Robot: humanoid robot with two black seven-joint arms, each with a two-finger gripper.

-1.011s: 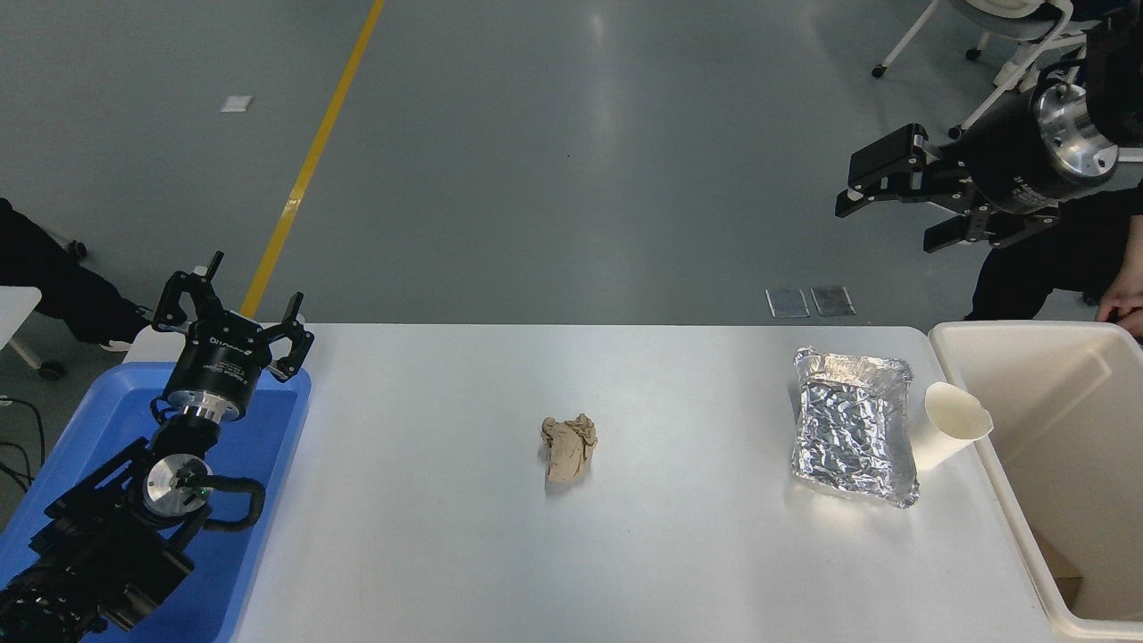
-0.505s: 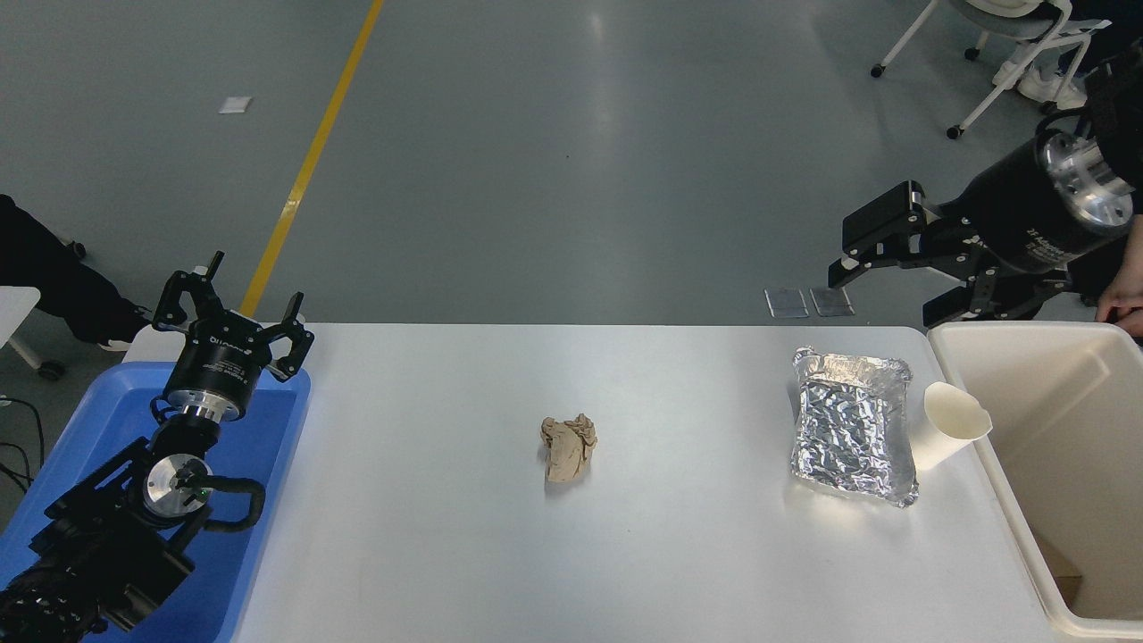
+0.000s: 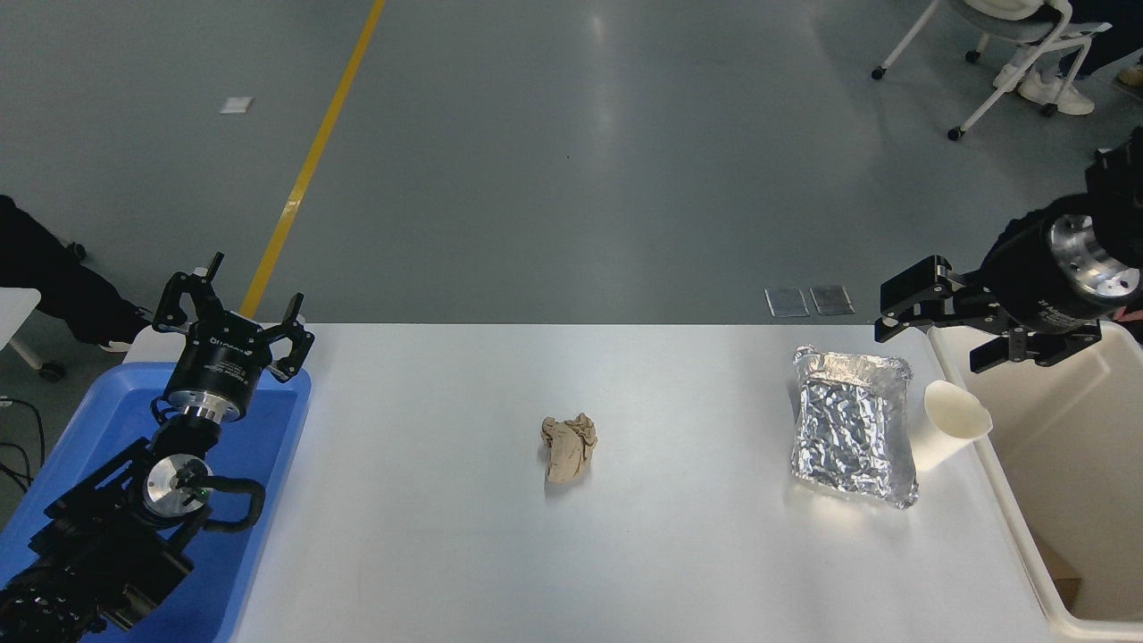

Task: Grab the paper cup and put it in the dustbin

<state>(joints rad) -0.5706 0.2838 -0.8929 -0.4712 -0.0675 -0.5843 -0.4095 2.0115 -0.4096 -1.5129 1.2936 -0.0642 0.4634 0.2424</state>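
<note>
The paper cup (image 3: 952, 431) is seen at the right of the frame, between the foil tray (image 3: 853, 427) and the dustbin (image 3: 1063, 464), which is cut off by the edge. Above it, the right gripper (image 3: 933, 332) is held wide open and empty. The left gripper (image 3: 234, 314) is parked open at the lower left.

Matt paper cup (image 3: 952, 434), crinkled shiny foil tray (image 3: 853, 435), smooth plastic dustbin (image 3: 1063, 464)
</note>
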